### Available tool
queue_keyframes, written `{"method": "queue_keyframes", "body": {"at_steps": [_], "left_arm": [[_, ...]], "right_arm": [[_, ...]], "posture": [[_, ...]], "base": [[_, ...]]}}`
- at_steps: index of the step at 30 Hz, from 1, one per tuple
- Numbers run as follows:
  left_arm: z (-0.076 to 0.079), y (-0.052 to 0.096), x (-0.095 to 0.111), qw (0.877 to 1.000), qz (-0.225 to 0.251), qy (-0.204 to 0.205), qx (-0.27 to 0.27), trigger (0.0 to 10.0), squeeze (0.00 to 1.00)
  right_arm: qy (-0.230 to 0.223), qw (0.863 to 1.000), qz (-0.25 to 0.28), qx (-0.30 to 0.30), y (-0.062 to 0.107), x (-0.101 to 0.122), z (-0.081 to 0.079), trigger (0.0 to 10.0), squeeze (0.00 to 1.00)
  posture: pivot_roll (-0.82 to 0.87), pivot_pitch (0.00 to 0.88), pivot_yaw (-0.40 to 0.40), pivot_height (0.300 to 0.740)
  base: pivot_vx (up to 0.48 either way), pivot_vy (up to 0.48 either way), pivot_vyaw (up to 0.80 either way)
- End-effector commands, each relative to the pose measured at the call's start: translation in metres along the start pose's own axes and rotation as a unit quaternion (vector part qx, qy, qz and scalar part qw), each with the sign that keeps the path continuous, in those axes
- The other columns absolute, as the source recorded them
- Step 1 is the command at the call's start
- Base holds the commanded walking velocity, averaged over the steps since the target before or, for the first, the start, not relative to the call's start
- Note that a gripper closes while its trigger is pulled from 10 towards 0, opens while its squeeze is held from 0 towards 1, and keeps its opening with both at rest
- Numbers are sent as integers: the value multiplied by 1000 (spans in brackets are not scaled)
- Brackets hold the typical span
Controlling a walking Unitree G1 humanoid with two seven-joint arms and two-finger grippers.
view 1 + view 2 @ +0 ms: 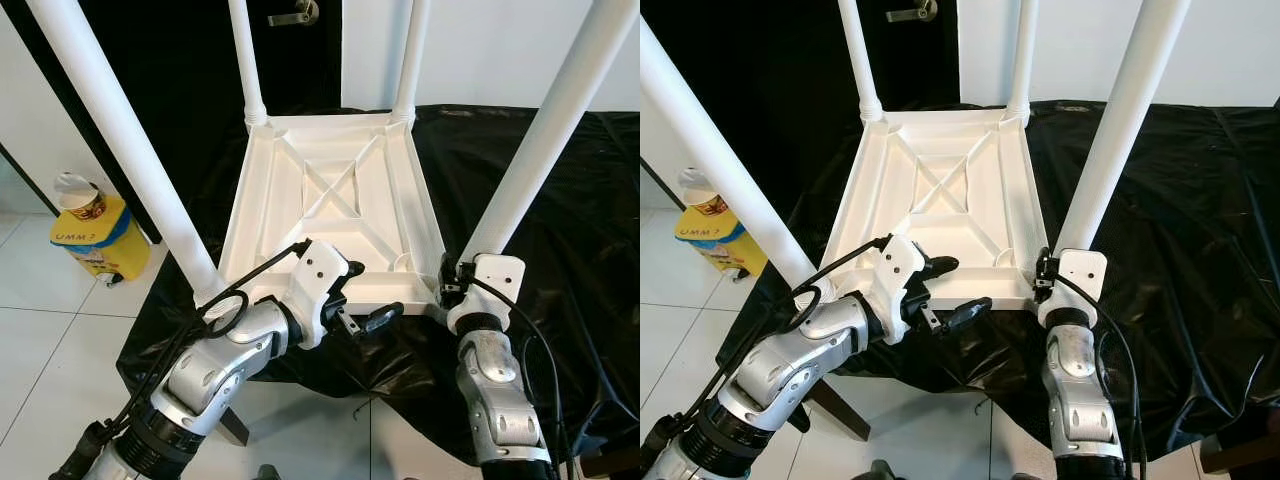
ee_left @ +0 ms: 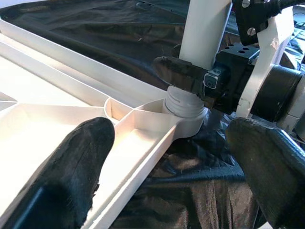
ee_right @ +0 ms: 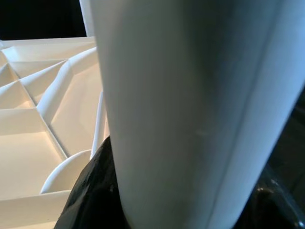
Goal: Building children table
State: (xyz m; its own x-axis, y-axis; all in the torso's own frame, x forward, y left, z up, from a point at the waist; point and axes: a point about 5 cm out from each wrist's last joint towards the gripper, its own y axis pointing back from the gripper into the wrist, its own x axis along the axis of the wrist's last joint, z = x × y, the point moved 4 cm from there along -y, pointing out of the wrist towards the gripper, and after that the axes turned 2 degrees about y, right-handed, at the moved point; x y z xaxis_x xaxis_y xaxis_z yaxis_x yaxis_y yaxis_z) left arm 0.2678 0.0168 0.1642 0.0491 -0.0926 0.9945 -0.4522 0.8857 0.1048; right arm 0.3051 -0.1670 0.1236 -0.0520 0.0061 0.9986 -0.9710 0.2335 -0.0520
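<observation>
Your white table top (image 1: 335, 205) lies upside down on a black sheet (image 1: 560, 200), ribbed underside up, four white legs standing at its corners. Your right gripper (image 1: 447, 283) is clamped round the base of the near right leg (image 1: 545, 140), where it meets its corner socket. Your left gripper (image 1: 362, 296) has its fingers spread, straddling the near rim of the top. A yellow bin (image 1: 98, 238) stands on the tiled floor (image 1: 50, 340) to the left.
</observation>
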Motion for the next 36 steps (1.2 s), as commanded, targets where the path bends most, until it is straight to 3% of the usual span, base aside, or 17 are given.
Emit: {"method": "queue_keyframes", "body": {"at_steps": [1,6,7,12,18,19,23,24,28,29,33,34,35,36], "left_arm": [[12,-1,-1,998,-3,-8,-70,10000,0],[8,0,2,998,-1,-14,-66,10000,0],[7,0,1,998,-1,-15,-66,10000,0],[-5,1,10,999,35,-18,-30,10000,0],[-22,7,13,998,48,-25,11,10000,0],[-27,12,14,998,53,-20,21,10000,0],[-27,12,14,998,53,-20,21,10000,0],[-32,18,15,998,57,-19,32,10000,0],[-32,18,15,998,57,-19,32,10000,0],[-33,29,17,997,72,-1,42,10000,0],[-33,29,17,997,72,-1,42,10000,0],[-40,52,15,994,78,15,73,10000,0],[-40,52,15,994,78,15,73,10000,0],[-52,76,15,990,84,16,114,10000,0]], "right_arm": [[-6,998,-54,-24,8,-24,5,10000,0],[0,1000,-24,-15,6,-13,7,10000,0],[0,1000,-21,-12,6,-12,7,10000,1000],[19,999,38,32,5,8,9,10000,1000],[20,997,50,53,13,11,13,10000,1000],[25,996,50,70,18,10,12,10000,875],[25,996,50,70,18,10,12,10000,875],[33,994,48,92,25,8,12,10000,0],[33,994,48,92,25,8,12,10000,0],[42,991,46,114,36,6,14,10000,0],[42,991,46,114,36,6,14,10000,0],[52,988,40,140,50,3,18,10000,0],[52,988,40,140,50,3,18,10000,0],[59,984,33,165,61,1,22,10000,0]], "posture": [[0,36,53,740],[-5,39,59,740],[-5,39,59,740],[-20,47,49,740],[-25,49,45,740],[-37,59,49,740],[-37,59,49,740],[-37,65,54,740],[-37,65,54,740],[-39,83,61,740],[-39,83,61,740],[-26,111,63,740],[-26,111,63,740],[-17,133,63,740]], "base": [[0,0,0],[0,0,0],[0,0,0],[0,0,0],[0,0,0],[0,0,0],[0,0,0],[0,0,0],[0,0,0],[0,0,0],[0,0,0],[0,0,0],[0,0,0],[0,0,0]]}}
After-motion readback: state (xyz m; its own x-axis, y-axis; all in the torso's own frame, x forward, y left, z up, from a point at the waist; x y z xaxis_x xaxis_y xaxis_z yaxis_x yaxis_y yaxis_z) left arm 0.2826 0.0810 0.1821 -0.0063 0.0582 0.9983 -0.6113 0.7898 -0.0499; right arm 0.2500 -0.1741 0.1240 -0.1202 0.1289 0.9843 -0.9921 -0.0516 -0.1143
